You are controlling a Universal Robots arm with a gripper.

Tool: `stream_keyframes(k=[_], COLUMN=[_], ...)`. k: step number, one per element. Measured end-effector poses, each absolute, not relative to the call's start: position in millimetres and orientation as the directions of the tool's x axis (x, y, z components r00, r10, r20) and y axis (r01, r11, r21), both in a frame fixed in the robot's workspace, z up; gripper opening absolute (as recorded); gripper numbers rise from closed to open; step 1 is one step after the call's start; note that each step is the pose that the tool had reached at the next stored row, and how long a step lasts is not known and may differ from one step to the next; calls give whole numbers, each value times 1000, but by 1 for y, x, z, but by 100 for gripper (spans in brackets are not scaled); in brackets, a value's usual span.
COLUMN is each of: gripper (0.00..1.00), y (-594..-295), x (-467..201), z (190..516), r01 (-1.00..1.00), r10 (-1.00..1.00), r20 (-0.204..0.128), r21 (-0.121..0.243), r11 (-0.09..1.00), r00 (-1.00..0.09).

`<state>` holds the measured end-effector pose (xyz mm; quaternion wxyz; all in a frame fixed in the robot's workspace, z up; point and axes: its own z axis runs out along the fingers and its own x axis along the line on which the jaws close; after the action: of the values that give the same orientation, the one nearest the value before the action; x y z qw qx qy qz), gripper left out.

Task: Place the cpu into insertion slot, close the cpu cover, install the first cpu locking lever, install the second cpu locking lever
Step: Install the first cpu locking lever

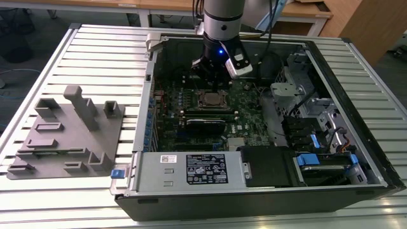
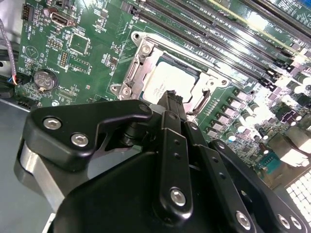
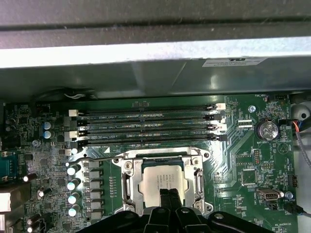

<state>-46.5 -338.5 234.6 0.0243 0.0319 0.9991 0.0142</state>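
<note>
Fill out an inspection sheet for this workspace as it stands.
Surface: slatted metal table, carrying an open computer case.
Job's things: cpu lies flat inside the window of the cpu cover, which is down around it.
Clutter: grey fixture tray beside the case, at the exterior view's left.
Grippers: gripper shut, holding nothing, tips at the cpu's face; contact cannot be told.
Cables: black cables hang beside the arm; thin coloured wires at the motherboard edge.
Surroundings: wooden desks behind the table.
</note>
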Motion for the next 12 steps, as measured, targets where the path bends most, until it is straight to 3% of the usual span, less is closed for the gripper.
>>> stream_keyframes(k=[12], gripper=[10], y=[-339], x=[-55], z=[235], r01=[63], r10=[65], r20=[-48], r21=[30], r11=[998], r00=[-997])
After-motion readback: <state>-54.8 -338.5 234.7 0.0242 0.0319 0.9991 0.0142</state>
